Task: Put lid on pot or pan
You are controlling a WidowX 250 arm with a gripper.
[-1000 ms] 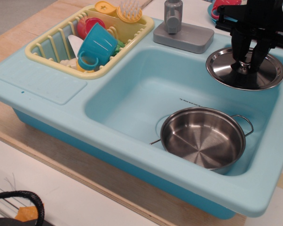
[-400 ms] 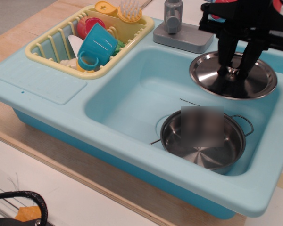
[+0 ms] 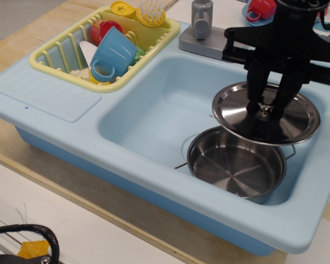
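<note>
The shiny steel lid (image 3: pixel 289 122) hangs in the air, tilted a little, over the back right part of the pan. My black gripper (image 3: pixel 267 108) comes down from above and is shut on the lid's small central knob. The shallow steel pan (image 3: pixel 234 162) sits in the front right corner of the light blue sink basin (image 3: pixel 154 110). One thin wire handle shows at its left; the lid partly hides its far rim and right handle.
A grey faucet (image 3: pixel 202 19) stands on a grey base behind the basin. A yellow dish rack (image 3: pixel 60 52) at the back left holds a blue cup (image 3: pixel 114 52) and other toy dishes. A red cup (image 3: pixel 261 10) lies at the back right.
My gripper has carried the lid from the sink's right rim forward and left; it now overlaps the pan's far edge. The pan has not moved.
</note>
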